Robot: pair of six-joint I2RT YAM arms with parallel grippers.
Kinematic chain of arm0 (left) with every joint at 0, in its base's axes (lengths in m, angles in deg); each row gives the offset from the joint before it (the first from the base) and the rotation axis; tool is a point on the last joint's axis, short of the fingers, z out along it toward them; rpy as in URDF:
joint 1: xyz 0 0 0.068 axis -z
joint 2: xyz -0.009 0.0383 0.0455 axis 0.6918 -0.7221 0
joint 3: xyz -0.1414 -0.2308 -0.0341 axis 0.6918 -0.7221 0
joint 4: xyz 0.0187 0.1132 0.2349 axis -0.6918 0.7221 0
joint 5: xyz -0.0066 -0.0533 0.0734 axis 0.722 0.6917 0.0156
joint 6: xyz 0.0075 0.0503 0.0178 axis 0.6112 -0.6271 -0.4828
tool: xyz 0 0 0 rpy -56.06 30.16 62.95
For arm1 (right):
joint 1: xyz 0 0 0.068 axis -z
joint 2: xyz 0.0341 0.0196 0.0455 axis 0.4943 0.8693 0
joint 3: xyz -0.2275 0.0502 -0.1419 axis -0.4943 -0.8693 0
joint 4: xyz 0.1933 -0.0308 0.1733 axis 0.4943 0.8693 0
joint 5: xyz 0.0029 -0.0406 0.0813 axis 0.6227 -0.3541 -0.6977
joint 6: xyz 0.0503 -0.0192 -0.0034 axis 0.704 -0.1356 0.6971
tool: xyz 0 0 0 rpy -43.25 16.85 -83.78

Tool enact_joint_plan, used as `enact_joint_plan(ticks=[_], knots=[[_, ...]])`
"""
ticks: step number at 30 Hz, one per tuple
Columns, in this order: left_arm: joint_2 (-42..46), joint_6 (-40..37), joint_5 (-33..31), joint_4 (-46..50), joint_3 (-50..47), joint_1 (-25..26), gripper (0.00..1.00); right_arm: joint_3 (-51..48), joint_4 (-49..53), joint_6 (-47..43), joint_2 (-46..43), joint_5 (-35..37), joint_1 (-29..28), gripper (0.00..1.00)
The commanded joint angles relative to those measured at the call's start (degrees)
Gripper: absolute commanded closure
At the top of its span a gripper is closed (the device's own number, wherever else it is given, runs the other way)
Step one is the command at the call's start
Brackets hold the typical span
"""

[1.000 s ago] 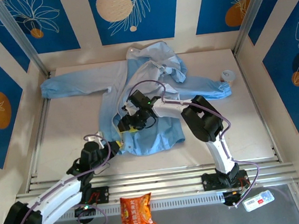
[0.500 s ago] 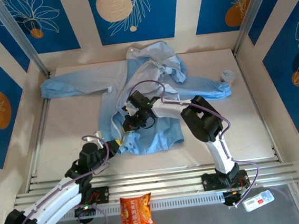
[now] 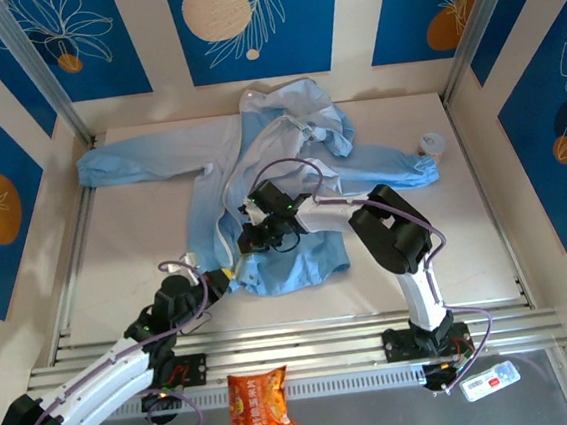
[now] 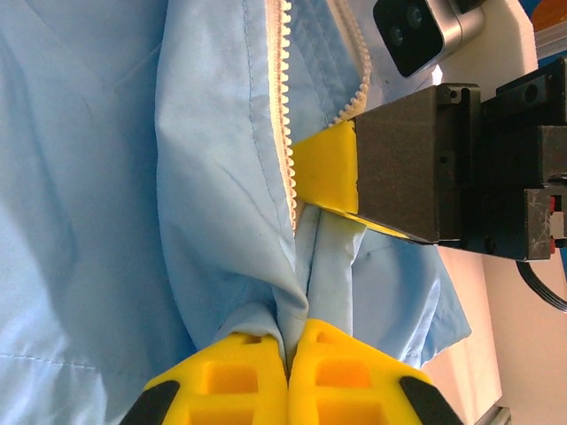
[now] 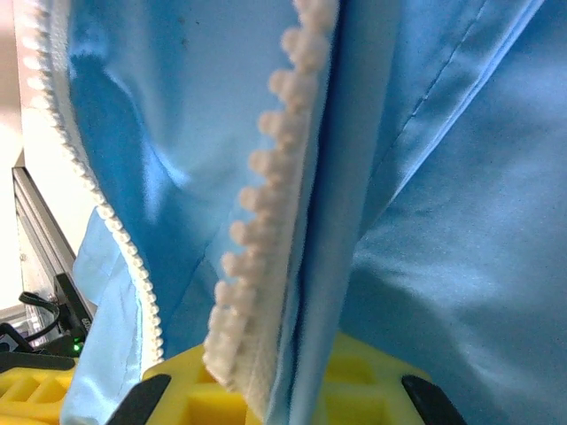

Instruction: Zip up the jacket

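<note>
Going from the left: the light-blue jacket (image 3: 287,142) lies spread on the worktop (image 3: 131,247). Its left sleeve (image 3: 142,156) is stretched flat toward the left wall, and the hood (image 3: 293,106) is bunched up at the far side.

The left claw (image 4: 289,343) comes in low at the near hem. Its yellow fingers (image 4: 232,381) are squeezed tight together with a fold of blue fabric pinched between them, so it's gripping the jacket's bottom edge.

On the metal ledge below the arm bases sits an orange snack bag (image 3: 259,403) (well apart from the jacket).

Just beyond the left claw, a bit further up the front opening, is the right claw (image 3: 252,242). It's closed down narrow on the jacket's edge at the whitish zipper teeth (image 4: 283,115). From its own wrist camera, the toothed strip runs straight down between its yellow pads (image 5: 372,390). From the left wrist camera, one yellow finger presses right against the teeth where the two rows are still apart. Above that point, too, the two rows stand apart, so the front is unzipped there. I can't make out the slider itself.

Further right, the other sleeve (image 3: 385,166) runs out toward the right wall and ends in a gathered cuff (image 3: 425,171). A small round whitish thing (image 3: 432,143) sits just beside the cuff, not touching it, and I can't tell what it is.
</note>
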Motion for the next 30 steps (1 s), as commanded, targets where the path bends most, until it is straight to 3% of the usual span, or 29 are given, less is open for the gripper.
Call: enact_joint_plan(ticks=[1,5,7,14,20,25,30], knots=[[1.1,1.0,1.0,1.8,-1.1,0.8,1.0,-1.0,-3.7,0.3,-2.3,1.1,1.5,0.99],[1.9,0.9,0.5,0.8,-1.1,0.8,1.0,-5.8,-6.1,-3.5,-7.0,-2.3,3.3,0.54],[2.0,0.5,1.0,0.5,-1.0,0.8,1.0,-8.2,-6.8,-5.9,-9.7,-5.3,5.1,0.47],[3.3,-0.8,2.6,1.4,-1.1,0.8,1.0,-7.2,2.6,-21.9,-16.1,-12.3,8.7,0.46],[4.9,-1.2,3.1,3.0,-1.5,0.8,1.0,1.0,9.7,-31.3,-11.7,-26.3,4.5,0.49],[4.9,-1.1,3.7,3.1,-1.5,0.8,1.0,3.9,9.0,-30.6,-4.4,-34.2,2.0,0.53],[5.1,-0.8,4.7,3.0,-1.5,0.8,1.0,4.7,9.0,-30.3,-1.0,-35.7,0.7,0.53]])
